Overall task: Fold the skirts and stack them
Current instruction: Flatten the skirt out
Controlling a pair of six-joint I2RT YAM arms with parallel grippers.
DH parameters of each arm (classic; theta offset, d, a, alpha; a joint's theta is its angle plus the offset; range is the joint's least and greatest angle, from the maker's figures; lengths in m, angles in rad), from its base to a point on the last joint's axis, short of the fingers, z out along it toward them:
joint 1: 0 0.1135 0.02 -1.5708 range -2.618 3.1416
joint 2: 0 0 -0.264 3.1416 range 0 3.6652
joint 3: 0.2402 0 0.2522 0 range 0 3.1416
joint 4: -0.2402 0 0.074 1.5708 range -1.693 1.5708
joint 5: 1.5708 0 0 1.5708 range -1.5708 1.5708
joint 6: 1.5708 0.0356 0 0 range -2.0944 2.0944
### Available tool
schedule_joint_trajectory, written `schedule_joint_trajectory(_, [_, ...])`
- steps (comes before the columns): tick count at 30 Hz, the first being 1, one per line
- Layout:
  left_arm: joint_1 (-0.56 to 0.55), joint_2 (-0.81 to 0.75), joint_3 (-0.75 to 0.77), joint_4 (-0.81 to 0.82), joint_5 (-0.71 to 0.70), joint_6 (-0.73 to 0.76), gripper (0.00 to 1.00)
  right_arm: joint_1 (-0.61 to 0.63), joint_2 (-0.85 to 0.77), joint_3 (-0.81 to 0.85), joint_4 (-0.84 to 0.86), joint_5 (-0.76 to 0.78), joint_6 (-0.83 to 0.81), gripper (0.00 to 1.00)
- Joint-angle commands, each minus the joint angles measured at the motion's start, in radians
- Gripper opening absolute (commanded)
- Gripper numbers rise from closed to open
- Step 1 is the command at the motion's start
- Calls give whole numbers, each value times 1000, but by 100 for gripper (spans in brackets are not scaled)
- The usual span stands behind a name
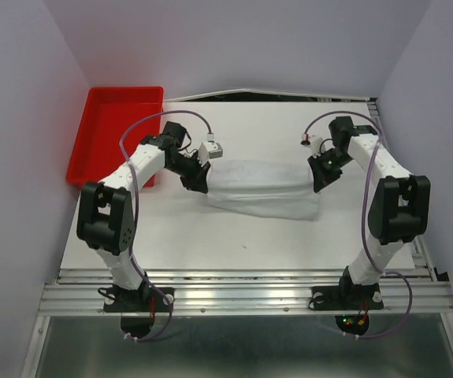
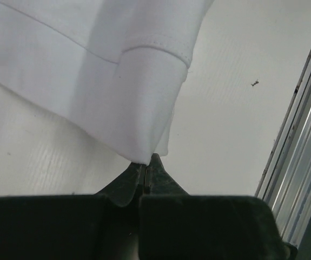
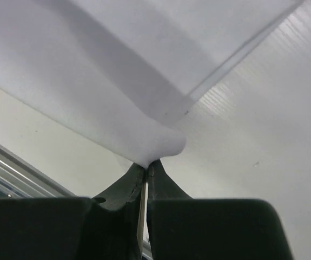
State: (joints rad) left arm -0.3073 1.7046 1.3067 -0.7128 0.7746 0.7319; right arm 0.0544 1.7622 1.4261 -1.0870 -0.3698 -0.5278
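A white skirt lies across the middle of the table, partly folded. My left gripper is shut on its left corner, and the left wrist view shows the hemmed corner pinched at the fingertips. My right gripper is shut on the skirt's right edge; the right wrist view shows a rolled fold of the cloth clamped between the jaws. Both ends are held slightly above the table.
A red bin stands at the back left, beside the left arm. The metal rail runs along the table's near edge and shows in the left wrist view. White walls close in on both sides.
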Motion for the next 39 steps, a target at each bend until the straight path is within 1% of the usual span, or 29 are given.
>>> schedule_joint_trajectory(1, [7, 154, 113, -39, 2, -80, 0, 9, 91, 39, -42, -3, -31, 6])
schedule_joint_trajectory(2, [7, 218, 158, -45, -1, -101, 0, 9, 111, 46, -34, 9, -29, 9])
schedule_joint_trajectory(3, [7, 245, 176, -45, -6, -112, 0, 9, 117, 46, -21, 14, -28, 17])
schedule_joint_trajectory(4, [7, 263, 189, -40, -24, -120, 7, 9, 121, 48, -14, 20, -23, 26])
schedule_joint_trajectory(5, [7, 277, 195, -31, -40, -129, 16, 9, 125, 50, -8, 26, -17, 38])
schedule_joint_trajectory(6, [7, 282, 197, 5, -58, -167, 24, 9, 123, 48, -2, 44, -15, 48])
schedule_joint_trajectory(7, [8, 279, 192, 18, -75, -173, 28, 9, 118, 46, 9, 52, -12, 55])
schedule_joint_trajectory(8, [10, 268, 186, 27, -81, -175, 35, 9, 109, 43, 15, 61, -11, 56])
schedule_joint_trajectory(9, [13, 235, 168, 45, -95, -181, 39, 9, 76, 33, 25, 72, -24, 56])
schedule_joint_trajectory(11, [16, 184, 143, 62, -113, -170, 44, 9, 27, 14, 41, 74, -37, 56])
schedule_joint_trajectory(12, [19, 124, 116, 71, -141, -151, 47, 9, -28, 7, 45, 68, -78, 56])
schedule_joint_trajectory(13, [19, 95, 106, 67, -152, -126, 52, 9, -59, -16, 48, 63, -101, 56])
schedule_joint_trajectory(15, [17, 11, 80, 44, -167, -73, 53, 9, -125, -53, 71, 54, -172, 54])
schedule_joint_trajectory(16, [17, -12, 74, 35, -170, -15, 54, 9, -188, -74, 103, 30, -188, 52])
schedule_joint_trajectory(17, [14, -32, 69, 26, -167, 19, 56, 9, -211, -113, 119, 20, -236, 50])
schedule_joint_trajectory(18, [-2, -55, 63, 6, -178, 50, 56, 19, -227, -127, 131, -7, -253, 49])
schedule_joint_trajectory(19, [-3, -56, 65, -10, -178, 82, 56, 28, -236, -141, 139, -4, -271, 47])
schedule_joint_trajectory(20, [-31, -43, 74, -45, -198, 139, 56, 38, -236, -165, 142, 3, -314, 45])
schedule_joint_trajectory(21, [-45, -34, 77, -56, -208, 161, 56, 47, -234, -177, 154, 5, -325, 44])
schedule_joint_trajectory(24, [-87, -3, 71, -68, -205, 216, 56, 56, -222, -234, 182, 23, -391, 44])
schedule_joint_trajectory(28, [-125, 15, 48, -11, -239, 264, 56, 56, -222, -302, 291, 40, -480, 47])
schedule_joint_trajectory(32, [-168, 36, 16, 74, -291, 293, 56, 65, -207, -346, 343, 16, -555, 49])
schedule_joint_trajectory(36, [-182, 61, 8, 122, -331, 316, 56, 74, -179, -372, 357, 3, -574, 50])
schedule_joint_trajectory(39, [-191, 69, -9, 163, -350, 331, 56, 74, -170, -403, 406, 3, -578, 51])
